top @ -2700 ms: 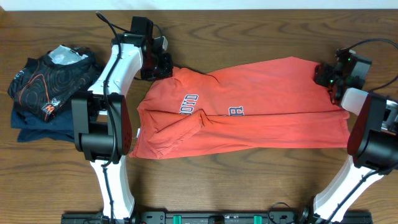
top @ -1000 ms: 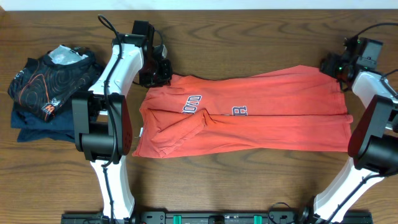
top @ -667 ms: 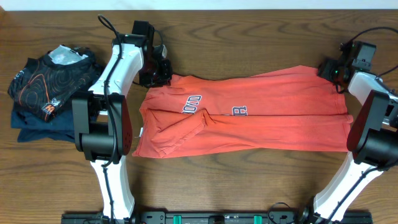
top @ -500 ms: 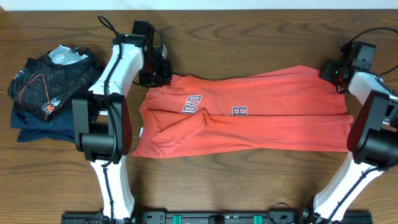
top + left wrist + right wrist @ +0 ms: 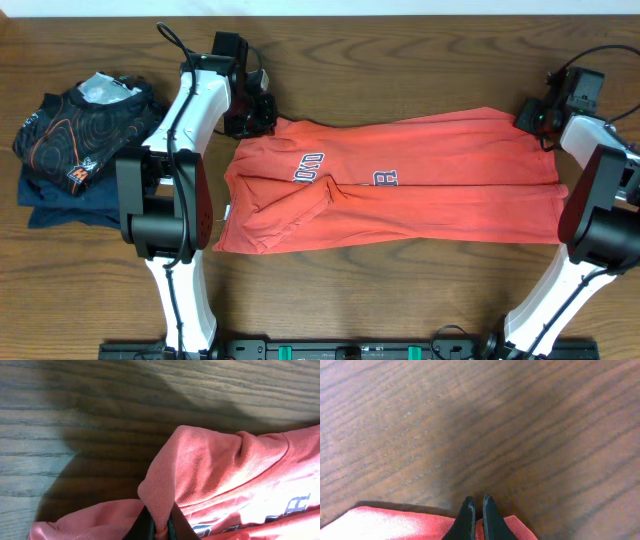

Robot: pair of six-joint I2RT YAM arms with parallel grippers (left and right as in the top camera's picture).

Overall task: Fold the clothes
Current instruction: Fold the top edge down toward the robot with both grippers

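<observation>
— Progress on the fold: how far does it look?

— Early, by the look of it. The shirt (image 5: 400, 185) lies flat and lengthwise across the middle of the table (image 5: 400, 300), neck end toward the left edge and hem toward the right edge. A long crease runs along it and only part of the lettering shows, so one lengthwise fold may already be in. It is no neat packet yet.

— And the grippers?

— The left gripper (image 5: 262, 112) sits at the shirt's far left corner, and its wrist view shows the jaws pinching a raised tuck of red cloth. The right gripper (image 5: 530, 113) is at the far right corner, jaws pressed together, with the hem's edge seemingly caught between them.

— What is left to do?

— Probably carrying that far edge over toward the near edge, smoothing, then folding end to end. The sleeve (image 5: 290, 205) lies crumpled over the chest near the left end and would likely bunch under a fold.

— Anything else around?

— A black garment (image 5: 85, 125) with orange lines lies on a navy garment (image 5: 60, 205) by the table's left edge. The pile is apart from the shirt, on the other side of the left arm (image 5: 190, 110). Nothing there seems to block the fold.
</observation>
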